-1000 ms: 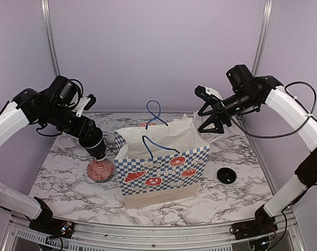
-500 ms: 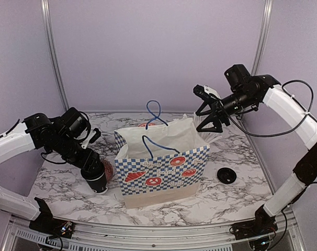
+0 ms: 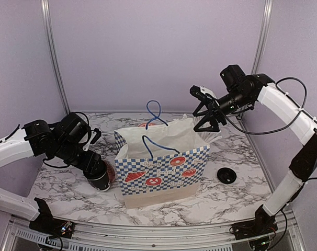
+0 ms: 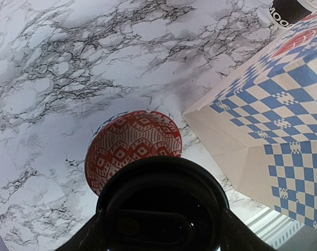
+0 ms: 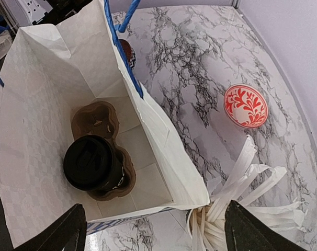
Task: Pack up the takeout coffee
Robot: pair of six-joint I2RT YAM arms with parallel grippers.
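A black takeout coffee cup [image 3: 99, 179] with its lid [image 4: 161, 206] on sits tilted in my left gripper [image 3: 94, 168], low beside the left wall of the checked paper bag [image 3: 163, 170]. The left gripper [image 4: 161, 232] is shut on it, one finger on each side of the lid. Inside the bag a second lidded coffee cup [image 5: 91, 163] stands in one hole of a brown carrier tray [image 5: 97, 121]; the other hole is empty. My right gripper [image 3: 205, 114] hangs open above the bag's back right corner, and in the right wrist view the gripper [image 5: 158, 235] holds nothing.
A red patterned bowl [image 4: 131, 146] lies on the marble just behind the held cup. A loose black lid [image 3: 226, 175] lies right of the bag. White sticks [image 5: 247, 201] bristle by the bag's back corner, near a red floral dish [image 5: 246, 105]. Blue handles [image 3: 154, 112] rise from the bag.
My left arm has come down and toward the near edge with the cup, from above the red bowl to low beside the bag. The right gripper has drifted slightly left.
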